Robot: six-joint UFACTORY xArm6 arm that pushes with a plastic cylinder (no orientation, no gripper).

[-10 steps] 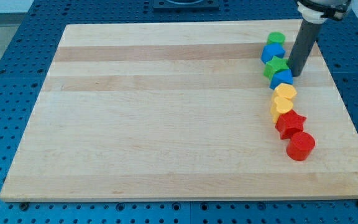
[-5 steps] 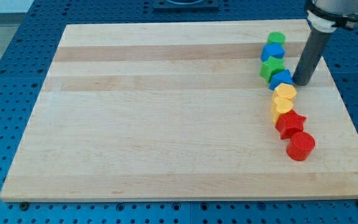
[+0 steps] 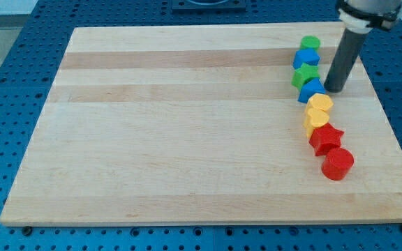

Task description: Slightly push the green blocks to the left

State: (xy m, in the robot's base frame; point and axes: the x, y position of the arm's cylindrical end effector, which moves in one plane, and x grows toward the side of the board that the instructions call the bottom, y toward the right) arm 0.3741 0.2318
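Observation:
A line of blocks runs down the view's right side of the wooden board (image 3: 187,118). From the top: a green round block (image 3: 310,44), a blue block (image 3: 306,58), a green star block (image 3: 305,75), a blue block (image 3: 312,90), two yellow blocks (image 3: 319,104) (image 3: 315,120), a red star (image 3: 326,137) and a red cylinder (image 3: 338,164). My tip (image 3: 334,90) rests on the board just right of the lower blue block, below and to the right of the green star. It touches or nearly touches that blue block.
The board lies on a blue perforated table (image 3: 5,84). The board's right edge (image 3: 382,104) is close to my tip. The rod's upper mount (image 3: 368,10) shows at the view's top right.
My tip swung out to the right, then came back left. The green star and the lower blue block have shifted slightly to the left.

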